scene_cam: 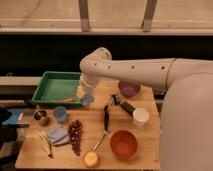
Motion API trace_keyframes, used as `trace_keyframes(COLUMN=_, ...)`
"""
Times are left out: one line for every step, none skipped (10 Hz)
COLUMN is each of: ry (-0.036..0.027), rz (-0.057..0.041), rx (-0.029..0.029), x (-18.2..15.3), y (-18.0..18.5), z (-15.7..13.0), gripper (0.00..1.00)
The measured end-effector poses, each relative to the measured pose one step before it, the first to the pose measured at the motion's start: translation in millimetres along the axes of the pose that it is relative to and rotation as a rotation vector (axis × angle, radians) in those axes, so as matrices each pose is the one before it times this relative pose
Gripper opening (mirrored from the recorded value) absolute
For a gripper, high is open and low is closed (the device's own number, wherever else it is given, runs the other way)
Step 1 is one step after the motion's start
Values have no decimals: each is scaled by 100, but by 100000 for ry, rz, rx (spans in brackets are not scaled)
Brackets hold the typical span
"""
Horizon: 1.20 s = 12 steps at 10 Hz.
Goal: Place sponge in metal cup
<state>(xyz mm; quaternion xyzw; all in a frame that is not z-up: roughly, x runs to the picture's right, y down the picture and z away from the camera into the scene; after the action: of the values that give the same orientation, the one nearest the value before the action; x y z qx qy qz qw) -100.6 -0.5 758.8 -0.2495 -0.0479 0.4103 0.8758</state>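
**Wooden table under a dark wall: gripper at the sponge, cup waiting far left**

Wooden tabletop point(65, 159) fills the foreground, with a dark wall and a pale rail behind it. At the far left stands the small shiny silver-grey metal cup point(40, 117), upright and with nothing visible inside. Just beside it to the right is a round light blue plastic cup point(61, 114), and behind both lies a green rectangular plastic tray point(56, 88).

Further right, just off the tray's right rim, is the small blue blocky sponge point(88, 98). The white robot arm point(135, 67) reaches in from the right, and its two-finger gripper point(84, 92) hangs directly over the sponge. The fingers are closed. Whether they pinch the sponge or only hover above it cannot be told from this view.

By my reading, the step in hand is securing or lifting the sponge; nothing has gone into the cup. The next move calls for a sure hold and a carry leftward and toward the front, clear of the blue cup, to release over the steel one.
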Motion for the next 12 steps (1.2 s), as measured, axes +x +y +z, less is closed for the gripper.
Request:
trace_keyframes(ry=-2011, rz=-2871, rx=-368, x=-1475, y=962, z=-30, gripper=0)
trace_keyframes(ry=-1490, rz=-3478, rx=-389, x=-1557, y=961, z=43, gripper=0)
trace_keyframes(ry=-895, rz=-3012, rx=-669, x=-1320, y=949, z=141, gripper=0)
trace_keyframes(ry=-1160, rz=-4073, rx=-949, x=-1699, y=1234, z=195, gripper=0)
trace_keyframes(ry=-683, rz=-4861, rx=-1513, x=-1780, y=1741, z=328, gripper=0)
trace_keyframes(ry=-98, rz=-2106, rx=-957, x=-723, y=971, z=154, gripper=0)
trace_keyframes(ry=300, rz=114, rx=440, x=173, y=-266, z=-18, gripper=0)
trace_keyframes(ry=29, rz=30, rx=311, x=80, y=-166, z=-34, gripper=0)
trace_keyframes(ry=52, rz=-6, rx=-373, x=-56, y=190, z=55, gripper=0)
trace_keyframes(ry=170, rz=-58, rx=-394, x=22, y=181, z=157, gripper=0)
trace_keyframes(ry=142, rz=241, rx=323, x=216, y=-238, z=-45, gripper=0)
trace_keyframes(ry=392, rz=-65, rx=-455, x=220, y=-89, z=-6, gripper=0)
